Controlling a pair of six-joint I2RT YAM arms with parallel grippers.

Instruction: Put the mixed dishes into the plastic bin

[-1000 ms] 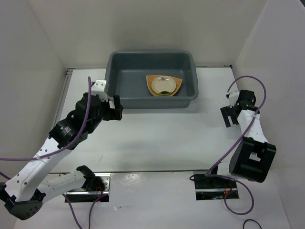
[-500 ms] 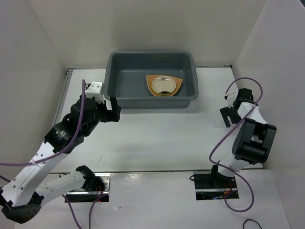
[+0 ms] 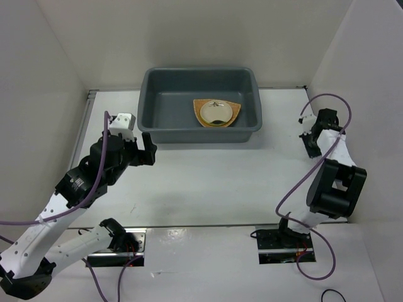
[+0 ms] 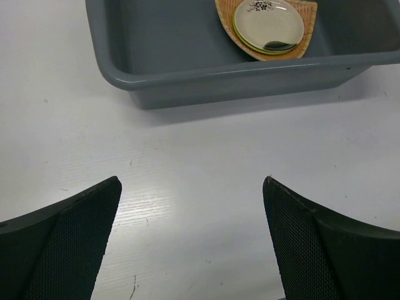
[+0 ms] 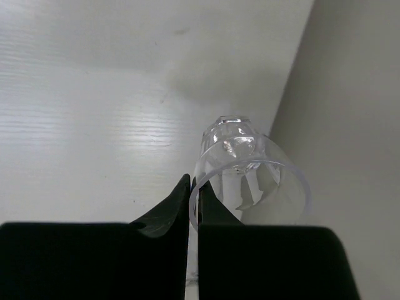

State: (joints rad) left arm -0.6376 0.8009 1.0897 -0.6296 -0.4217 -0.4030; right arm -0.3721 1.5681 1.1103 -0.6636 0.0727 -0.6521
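The plastic bin stands at the back of the table. In it lies the woven basket tray with the cream-gold plate stacked on top. In the left wrist view a lime-green plate edge shows under the cream plate, inside the bin. My left gripper is open over bare table just in front of the bin's left corner. My right gripper is shut on the rim of the clear cup, beside the right wall. The cup tilts toward the wall.
White walls close in the table on the left, back and right; the right wall is right next to the cup. Purple cables loop above each arm. Bare white table lies between the two arms.
My right gripper has gone from open to shut on the cup's rim and shifted toward the right wall. My left arm has drawn back and left from the bin, staying open.
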